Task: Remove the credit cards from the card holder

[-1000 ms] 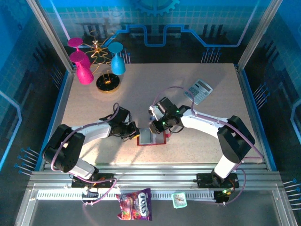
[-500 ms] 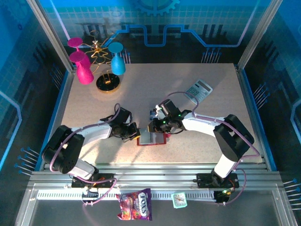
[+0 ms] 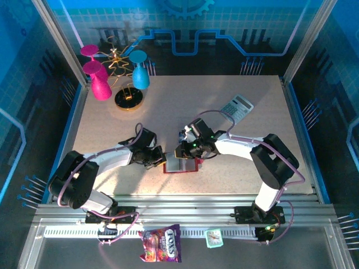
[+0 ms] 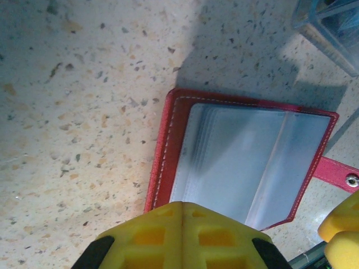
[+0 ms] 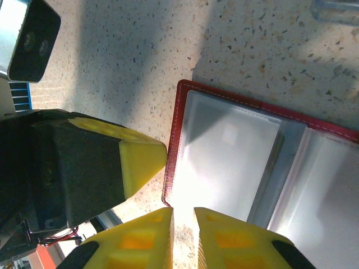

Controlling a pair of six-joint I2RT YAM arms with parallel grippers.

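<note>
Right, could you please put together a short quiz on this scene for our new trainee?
1. True or false: the red folding card holder with grey pockets lies open on the speckled table.
2. The left arm's yellow-padded claw is: A) wide open, B) shut, C) holding a blue card.
3. Which grey object lies at the table's far right?
Key: 1 true; 2 B; 3 the flat grey calculator.
</note>
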